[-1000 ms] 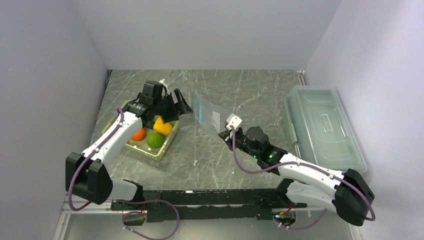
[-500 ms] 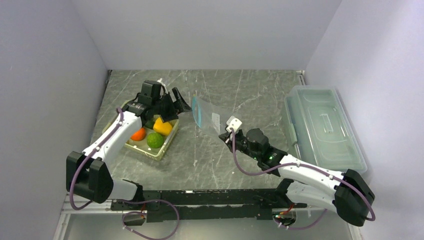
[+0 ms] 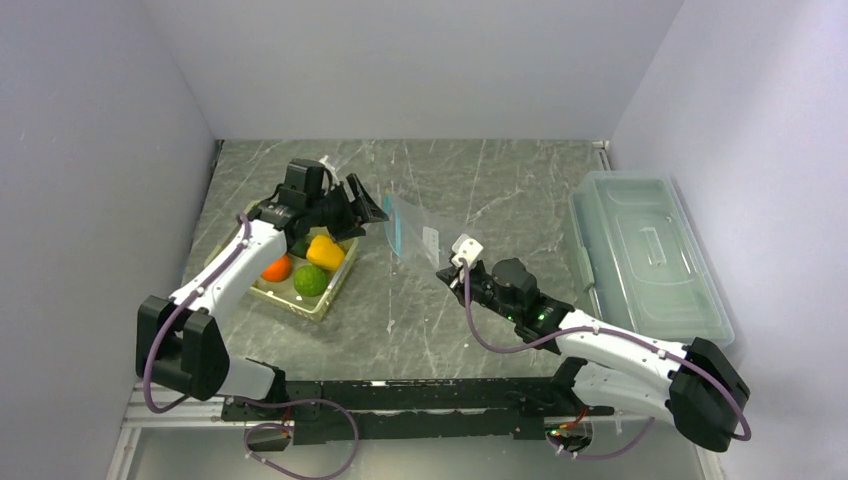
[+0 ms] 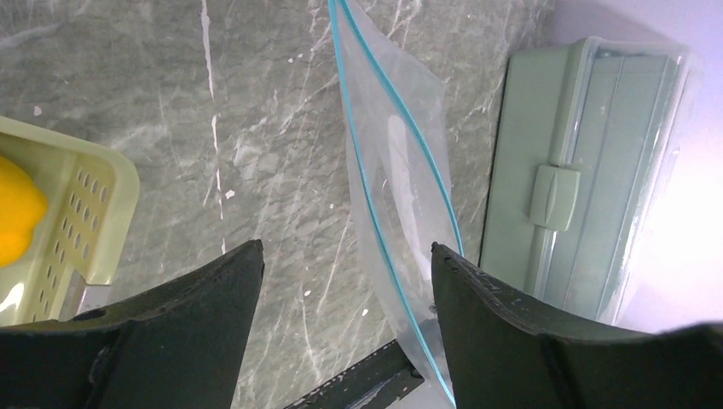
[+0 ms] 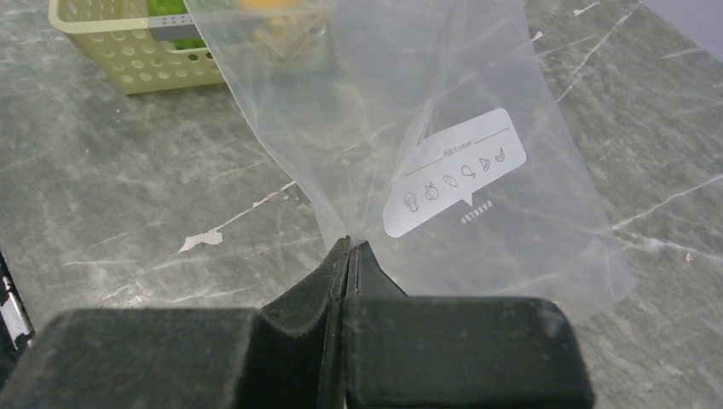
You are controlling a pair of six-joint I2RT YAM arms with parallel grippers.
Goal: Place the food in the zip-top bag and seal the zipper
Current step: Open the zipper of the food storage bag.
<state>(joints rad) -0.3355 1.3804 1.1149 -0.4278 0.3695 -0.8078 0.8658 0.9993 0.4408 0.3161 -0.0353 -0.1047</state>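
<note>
— While the right gripper (image 5: 349, 247) clamps the thin clear floppy zip-top bag (image 3: 422, 235) by its bottom edge, what's around it?

— A pale yellow-green perforated basket (image 3: 290, 300) on the left holds the small toy fruits and vegetables (image 3: 325, 252). A large clear lidded box (image 3: 645, 255) sits on the right. The left gripper (image 3: 368, 208), fingers spread and empty, hovers between basket and bag.

— And the bag's direction?

— It runs lengthwise from the right gripper toward the left one. The light-blue zipper strip (image 3: 391, 224) faces the left gripper, slightly parted.
</note>
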